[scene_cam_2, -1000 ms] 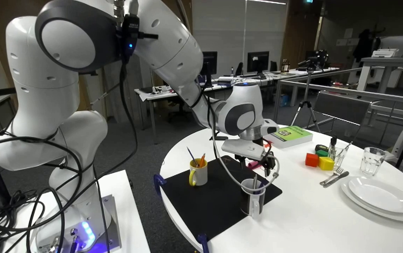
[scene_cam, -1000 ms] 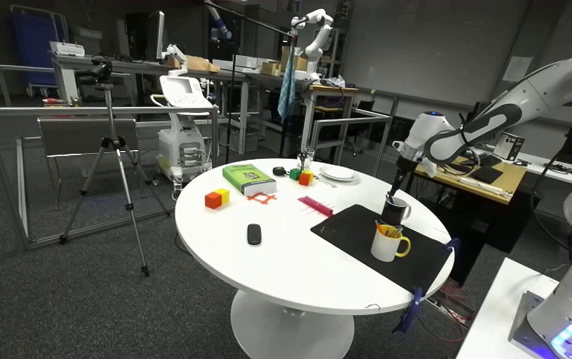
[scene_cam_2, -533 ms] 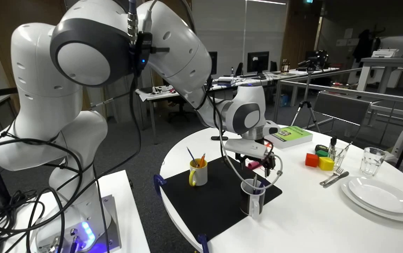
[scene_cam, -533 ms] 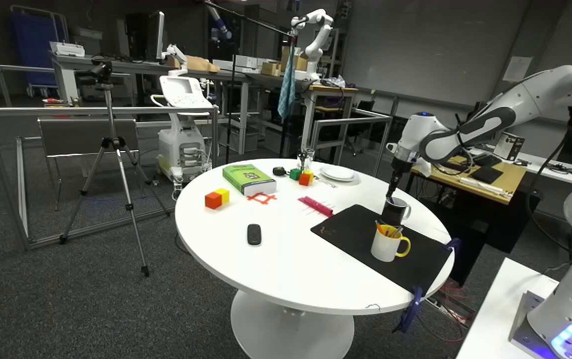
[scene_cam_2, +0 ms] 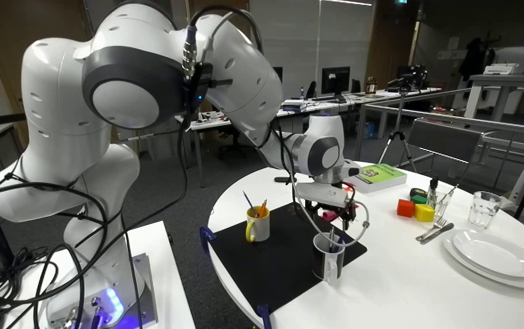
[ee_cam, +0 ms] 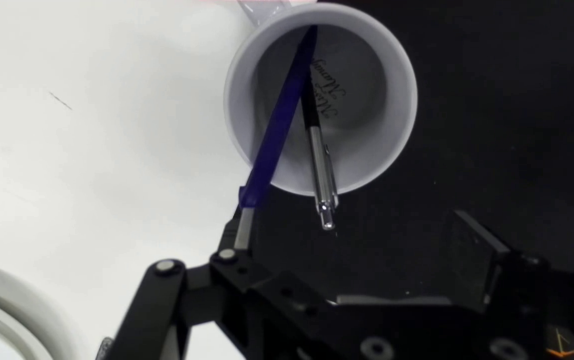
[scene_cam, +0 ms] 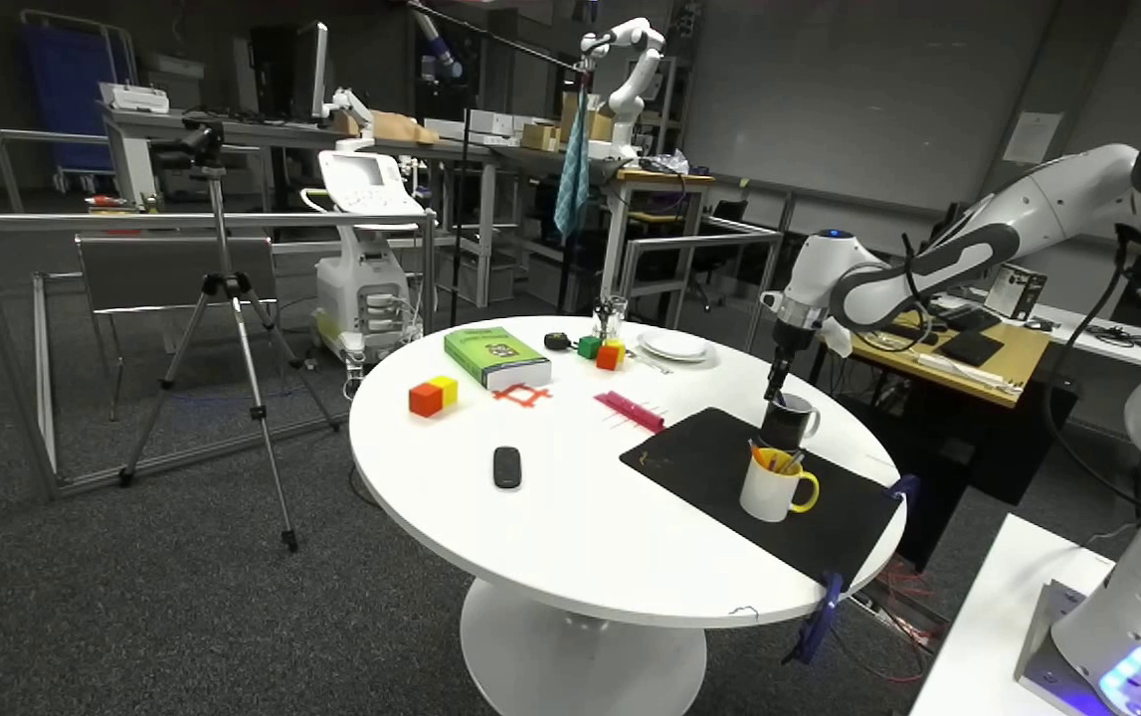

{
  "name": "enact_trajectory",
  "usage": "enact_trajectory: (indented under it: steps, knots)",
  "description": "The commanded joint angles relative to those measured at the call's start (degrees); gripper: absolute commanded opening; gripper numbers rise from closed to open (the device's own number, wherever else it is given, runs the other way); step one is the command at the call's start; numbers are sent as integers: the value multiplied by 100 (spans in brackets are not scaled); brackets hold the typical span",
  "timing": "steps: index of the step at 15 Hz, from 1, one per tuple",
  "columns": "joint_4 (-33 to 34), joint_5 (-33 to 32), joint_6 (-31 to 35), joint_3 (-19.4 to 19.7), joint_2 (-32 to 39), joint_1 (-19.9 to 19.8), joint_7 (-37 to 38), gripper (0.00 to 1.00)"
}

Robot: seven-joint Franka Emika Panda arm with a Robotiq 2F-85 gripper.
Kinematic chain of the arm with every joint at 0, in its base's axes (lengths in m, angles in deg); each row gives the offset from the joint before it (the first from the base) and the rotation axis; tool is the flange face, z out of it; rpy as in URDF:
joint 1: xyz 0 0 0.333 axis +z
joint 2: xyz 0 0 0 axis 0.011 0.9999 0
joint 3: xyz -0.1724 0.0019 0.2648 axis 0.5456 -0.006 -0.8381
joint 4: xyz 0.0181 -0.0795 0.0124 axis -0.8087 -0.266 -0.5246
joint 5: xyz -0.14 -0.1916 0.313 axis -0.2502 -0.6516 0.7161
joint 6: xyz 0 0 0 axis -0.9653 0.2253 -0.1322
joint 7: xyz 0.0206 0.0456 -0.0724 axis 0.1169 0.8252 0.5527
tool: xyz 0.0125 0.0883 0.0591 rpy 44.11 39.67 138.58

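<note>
A round white bench (scene_cam_2: 399, 292) carries the black mug (scene_cam_2: 319, 260) and everything around it. The arm (scene_cam_2: 243, 68) stretches above the bench, its wrist higher than the black mug and just beside it. A black mat (scene_cam_2: 262, 260) lies there too, with the black mug standing at its edge. A green book (scene_cam_2: 380, 176) lies well apart from the black mug; two stacked plates (scene_cam_2: 494, 251) sit nearer to it, not touching it.

The pincer (ee_cam: 357, 235) hangs close to the black mug's rim, its fingers spread wide and gripping nothing.

The black mug looks ceramic: stiff, breakable, and heavy beside what it holds; the handle or wall would give the best grip. The white mug (scene_cam_2: 260, 228) stands near it, on the mat, with writing tools (scene_cam_2: 263, 209) inside.

In the black mug stand the blue pen (ee_cam: 279, 120) and the silver pen (ee_cam: 321, 160), both tilted, upper ends past the rim. One finger comes right up to the blue pen's end; whether they touch I cannot tell. Both pens should be light and stiff, with smooth barrels that may roll or slip in a loose pinch. The surest hold seems across the barrel above the rim, clear of the silver pen's button and clip.
</note>
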Motion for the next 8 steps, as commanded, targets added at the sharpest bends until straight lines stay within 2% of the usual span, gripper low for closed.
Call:
enact_trajectory:
  steps: [1,3,8]
  knots:
    - [367,-345,-331,-107,-336,64,225,72]
    - [425,-424,-378,-136,-397,49,252,63]
    - [492,-581,-391,-199,-473,15,328,25]
